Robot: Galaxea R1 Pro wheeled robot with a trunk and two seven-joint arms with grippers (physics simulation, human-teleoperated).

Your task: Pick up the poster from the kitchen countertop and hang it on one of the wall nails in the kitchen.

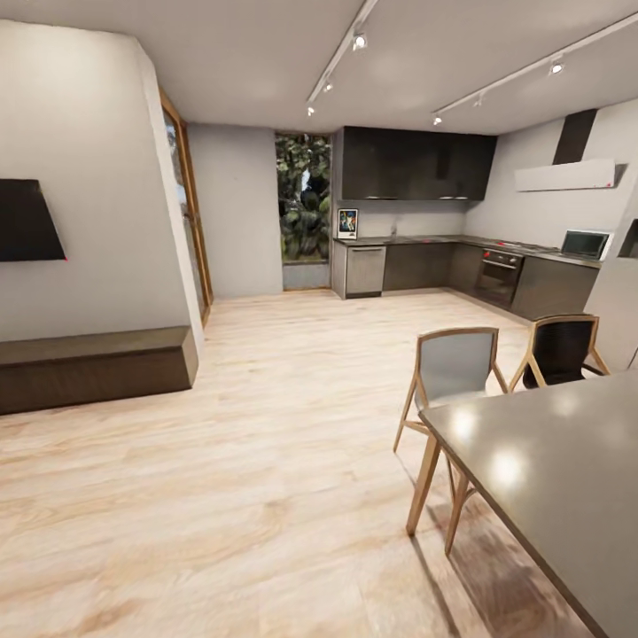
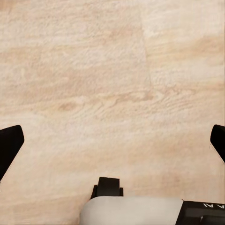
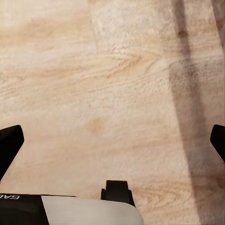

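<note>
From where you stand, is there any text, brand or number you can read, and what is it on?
"GAL": partial white lettering on the right arm's dark wrist housing, cut off by the picture's edge.
White letters on the left arm's wrist housing: cropped, unreadable.
The poster on the far kitchen countertop: too small to read any title.
The microwave and oven: no legible marks.

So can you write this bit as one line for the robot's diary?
phase: on the way | poster: upright on far countertop | left gripper: open, empty | right gripper: open, empty | below: wood floor
</note>
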